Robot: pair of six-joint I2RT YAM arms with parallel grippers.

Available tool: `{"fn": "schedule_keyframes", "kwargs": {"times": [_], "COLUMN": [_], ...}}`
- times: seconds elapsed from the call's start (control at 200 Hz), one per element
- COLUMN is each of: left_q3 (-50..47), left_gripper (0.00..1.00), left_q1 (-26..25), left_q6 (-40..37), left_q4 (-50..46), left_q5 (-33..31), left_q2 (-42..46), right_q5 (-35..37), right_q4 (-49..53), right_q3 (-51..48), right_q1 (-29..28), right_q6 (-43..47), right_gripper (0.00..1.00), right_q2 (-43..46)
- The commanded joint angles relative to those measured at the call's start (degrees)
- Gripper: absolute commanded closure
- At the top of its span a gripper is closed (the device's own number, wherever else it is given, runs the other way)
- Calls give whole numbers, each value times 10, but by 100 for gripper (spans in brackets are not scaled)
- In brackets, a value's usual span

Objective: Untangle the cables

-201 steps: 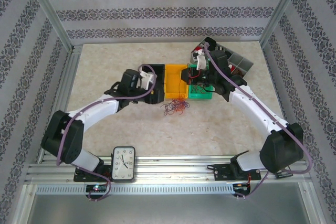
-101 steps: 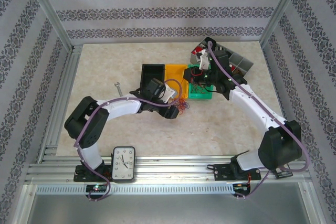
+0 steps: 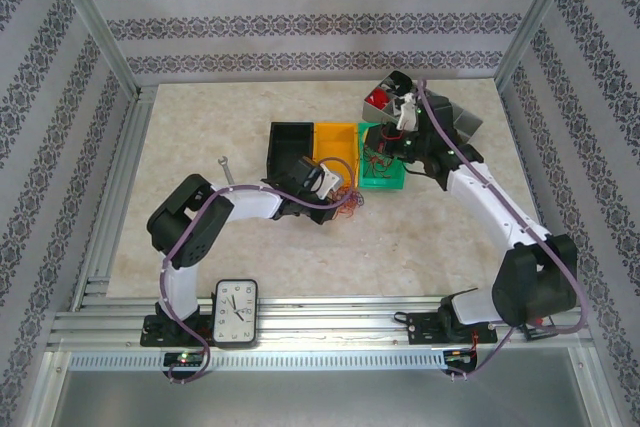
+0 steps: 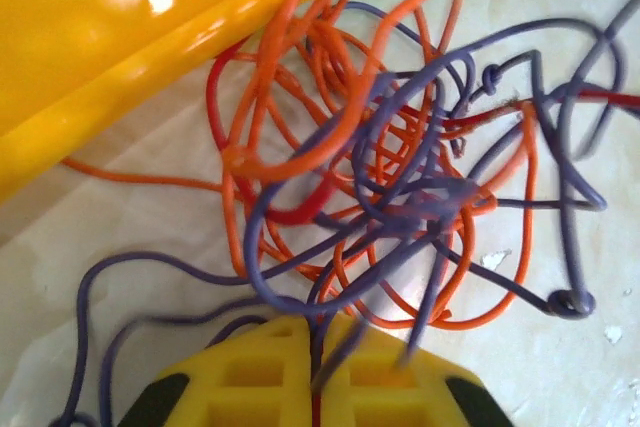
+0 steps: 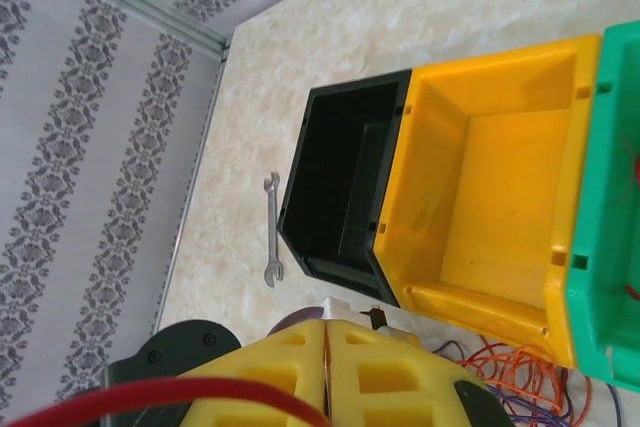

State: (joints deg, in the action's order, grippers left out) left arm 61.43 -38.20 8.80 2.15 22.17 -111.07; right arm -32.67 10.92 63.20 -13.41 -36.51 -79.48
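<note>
Cables (image 4: 380,177), orange, red and dark blue, are lying in one knotted heap on the table near its middle. The left gripper (image 4: 314,332) is clamping shut on the cables at the heap's left edge. It is working low and close, probably so that one wire can be drawn out while the rest slide off. At the heap's 11 o'clock the yellow bin (image 4: 110,37) is walling it in.

Farther out, at 1 o'clock, the right gripper (image 5: 327,335) is hovering over the green bin (image 5: 605,197). Its fingers are pressed together, with a red strand (image 5: 150,399) seemingly running into the seam, likely held up to tension it.

The left wrist view is giving the knots loop by loop. The right wrist view is giving the yellow bin's bare floor, the black bin (image 5: 345,177) and a spanner (image 5: 270,232) at 9 o'clock.
</note>
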Motion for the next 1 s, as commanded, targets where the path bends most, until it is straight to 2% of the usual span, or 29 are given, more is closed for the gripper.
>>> {"fn": "schedule_keyframes", "kwargs": {"times": [0.0,0.105,0.275,0.545,0.655,0.994], "left_q3": [-9,-29,-79,-145,-155,-208], "left_gripper": [100,100,100,100,100,100], "left_q1": [-6,-4,7,29,39,86], "left_q6": [18,21,36,46,46,83], "left_q4": [17,16,19,8,1,42], "left_q5": [0,-11,-13,11,15,34], "left_q2": [-13,4,49,131,140,162], "right_q5": [0,43,188,291,315,315], "right_q4": [-17,-7,29,71,86,116], "right_q3": [-3,-3,-11,-17,-16,-1], "right_q1": [20,45,103,189,214,289], "right_q6": [-12,-12,-18,-12,-10,-4], "right_gripper": [100,100,100,100,100,100], "right_q2": [33,62,124,184,200,213]}}
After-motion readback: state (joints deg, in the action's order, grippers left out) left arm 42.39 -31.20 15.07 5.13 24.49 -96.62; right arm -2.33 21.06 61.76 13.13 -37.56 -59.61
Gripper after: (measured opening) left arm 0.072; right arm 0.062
